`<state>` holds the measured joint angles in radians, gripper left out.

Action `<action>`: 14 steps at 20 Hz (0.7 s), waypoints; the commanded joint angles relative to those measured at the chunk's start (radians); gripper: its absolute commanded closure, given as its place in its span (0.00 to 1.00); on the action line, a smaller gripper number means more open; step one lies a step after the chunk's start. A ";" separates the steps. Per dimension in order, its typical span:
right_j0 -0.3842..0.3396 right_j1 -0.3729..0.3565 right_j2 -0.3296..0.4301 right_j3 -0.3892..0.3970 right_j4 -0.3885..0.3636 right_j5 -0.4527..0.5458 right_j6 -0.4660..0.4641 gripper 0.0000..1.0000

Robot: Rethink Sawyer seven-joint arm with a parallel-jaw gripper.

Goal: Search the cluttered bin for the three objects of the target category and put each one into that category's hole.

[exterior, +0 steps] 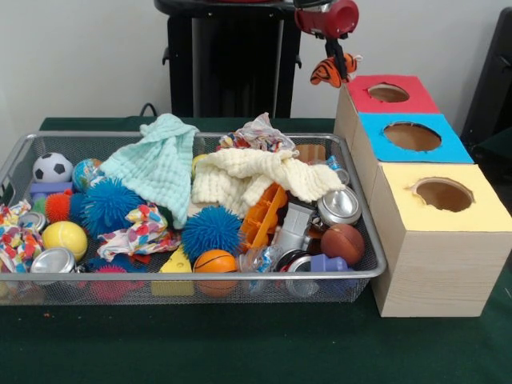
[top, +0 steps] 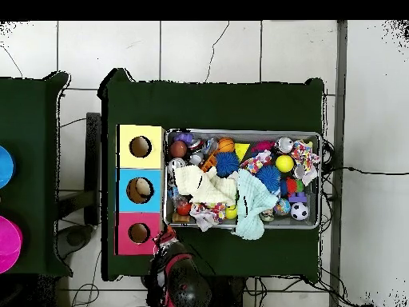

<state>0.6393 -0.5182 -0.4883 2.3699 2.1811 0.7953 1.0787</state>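
My gripper (exterior: 339,62) hangs at the top of the front view, shut on the orange black-striped plush tiger (exterior: 328,72). It holds the tiger in the air just left of the pale wood box, above and beside the red-surround hole (exterior: 388,92). In the overhead view the gripper (top: 167,238) and tiger sit between the red hole (top: 139,233) and the bin's corner. The silver wire-mesh bin (exterior: 364,240) is full of clutter. The tan teddy bear and the pale plush are not visible; they are hidden or out of view.
The box also has a blue-surround hole (exterior: 412,136) and a yellow-surround hole (exterior: 442,194). The bin holds a mint cloth (exterior: 160,164), a cream cloth (exterior: 256,180), blue puffer balls (exterior: 210,230), small sports balls (exterior: 215,262), cans and plastic toys.
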 commanded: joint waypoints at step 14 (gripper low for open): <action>0.041 -0.023 0.197 -0.177 0.227 0.038 0.174 1.00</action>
<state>0.6780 -0.5344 -0.4592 2.3527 2.3438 0.7951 1.0791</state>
